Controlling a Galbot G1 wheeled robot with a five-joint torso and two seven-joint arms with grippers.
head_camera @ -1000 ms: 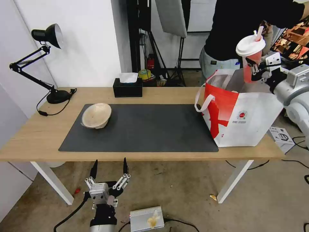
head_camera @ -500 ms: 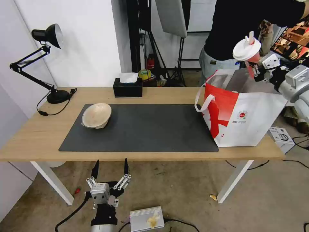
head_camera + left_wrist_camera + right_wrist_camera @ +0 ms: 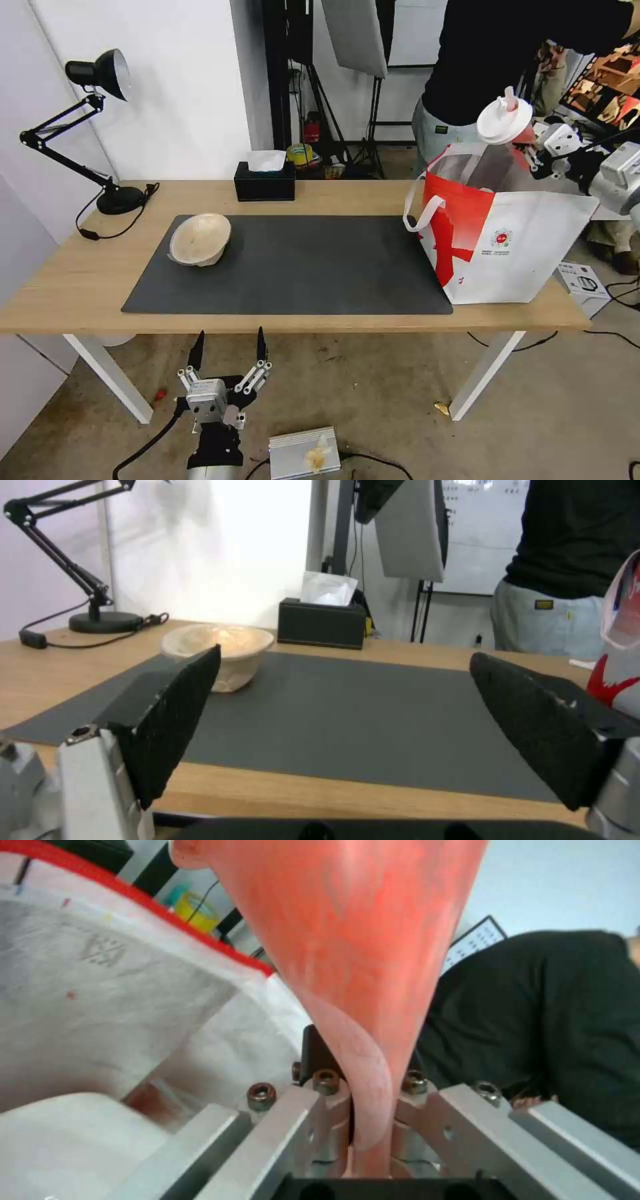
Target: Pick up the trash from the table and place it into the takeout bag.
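Right gripper point(image 3: 533, 150): jaws pinched on the squeezed lower body of the tall red cup point(image 3: 515, 130), held tilted above the open mouth of the takeout bag point(image 3: 507, 247), with its white lid point(image 3: 505, 122) turned toward the table's middle. In the right wrist view the cup point(image 3: 353, 955) narrows to a crushed strip between the metal fingers point(image 3: 287, 1120), with the bag's white lining point(image 3: 113, 1005) and red rim beside it.

The bag stands upright at the table's point(image 3: 80, 287) right end, its base partly on the dark grey mat point(image 3: 300, 267) and close to the front edge.

Left gripper point(image 3: 227, 357): jaws spread wide, parked low in front of the table's near edge, clear of it. In the left wrist view its black pads point(image 3: 180, 700) frame the shallow beige bowl point(image 3: 220, 647), which sits on the mat's far left corner point(image 3: 199, 239), well apart from the bag. Open mat lies between them.

Tissue box point(image 3: 265, 180) and desk lamp point(image 3: 100, 120) occupy the table's rear edge.
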